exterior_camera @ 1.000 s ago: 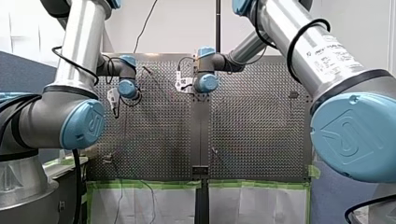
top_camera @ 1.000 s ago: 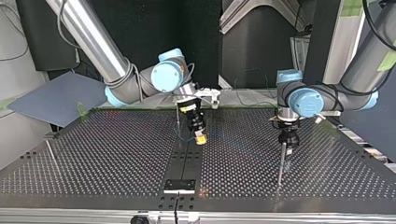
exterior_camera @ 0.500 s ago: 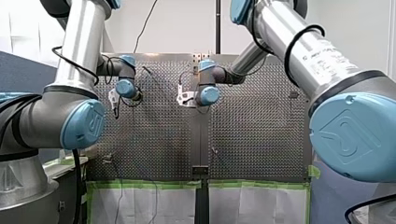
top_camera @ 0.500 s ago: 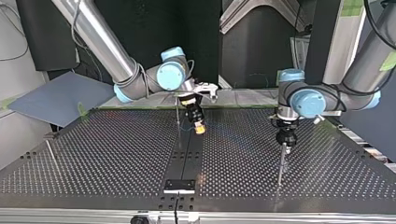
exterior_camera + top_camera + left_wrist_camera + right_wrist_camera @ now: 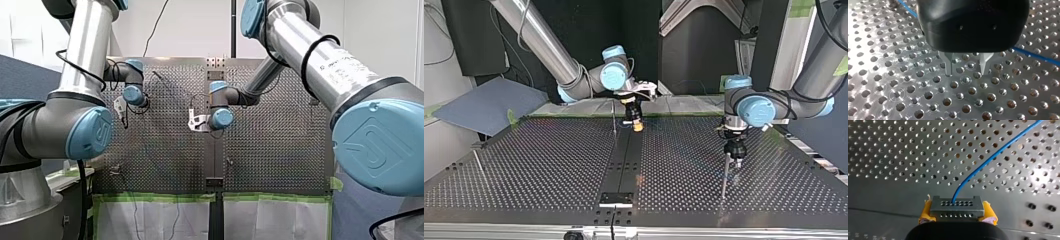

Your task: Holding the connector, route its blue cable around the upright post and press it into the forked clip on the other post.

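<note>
Connector [image 5: 957, 206]: grey slotted block, two rows of holes.
Blue cable [image 5: 988, 160]: thin, smooth, leaves the block towards one o'clock.
Right gripper [image 5: 957, 212]: yellow pads [image 5: 925, 211] clamp the block.
Left gripper [image 5: 966, 67]: pointed metal fingers [image 5: 948, 62] apart, gripping nothing.

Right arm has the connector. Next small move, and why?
Probably swing my right end effector around the upright post beside it: it is shut on the connector, and the blue cable trails free, seemingly not yet wrapped on that post.

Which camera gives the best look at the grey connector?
The right wrist view: the connector sits close up, clamped in my right gripper, with the blue cable leaving its face. The top view shows that gripper only small and far off, the left wrist view shows only cable, and the front view shows nothing of the connector.
</note>
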`<state>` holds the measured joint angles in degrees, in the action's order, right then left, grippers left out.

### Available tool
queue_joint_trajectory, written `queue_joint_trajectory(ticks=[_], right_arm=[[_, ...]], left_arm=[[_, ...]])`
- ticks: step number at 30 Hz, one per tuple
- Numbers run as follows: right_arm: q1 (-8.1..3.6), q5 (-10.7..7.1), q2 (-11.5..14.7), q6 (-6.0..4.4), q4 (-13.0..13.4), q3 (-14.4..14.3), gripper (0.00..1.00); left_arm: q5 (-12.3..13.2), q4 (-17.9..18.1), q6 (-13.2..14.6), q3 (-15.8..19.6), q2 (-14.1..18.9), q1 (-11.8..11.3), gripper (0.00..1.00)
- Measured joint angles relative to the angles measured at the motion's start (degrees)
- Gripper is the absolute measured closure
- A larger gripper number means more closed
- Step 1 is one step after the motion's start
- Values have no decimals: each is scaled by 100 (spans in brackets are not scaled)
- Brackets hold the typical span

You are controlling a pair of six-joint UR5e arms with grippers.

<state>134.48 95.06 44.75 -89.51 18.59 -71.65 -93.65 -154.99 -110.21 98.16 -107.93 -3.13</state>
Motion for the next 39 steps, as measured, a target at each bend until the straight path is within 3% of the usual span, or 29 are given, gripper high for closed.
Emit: queue_joint_trajectory(ticks=[9,21,27,39], right_arm=[[-62,91,-10,-103,440,-440,100],[-68,299,-87,-9,1038,-1040,100],[-22,519,-307,68,1301,-1302,100],[62,1016,-875,73,1653,-1842,100]], left_arm=[[-74,-56,-481,0,-1,-3,44],[-96,-85,-1003,2,2,-10,44],[-96,-90,-1043,2,-1,-25,44],[-96,-129,-1046,2,-2,-81,44]])
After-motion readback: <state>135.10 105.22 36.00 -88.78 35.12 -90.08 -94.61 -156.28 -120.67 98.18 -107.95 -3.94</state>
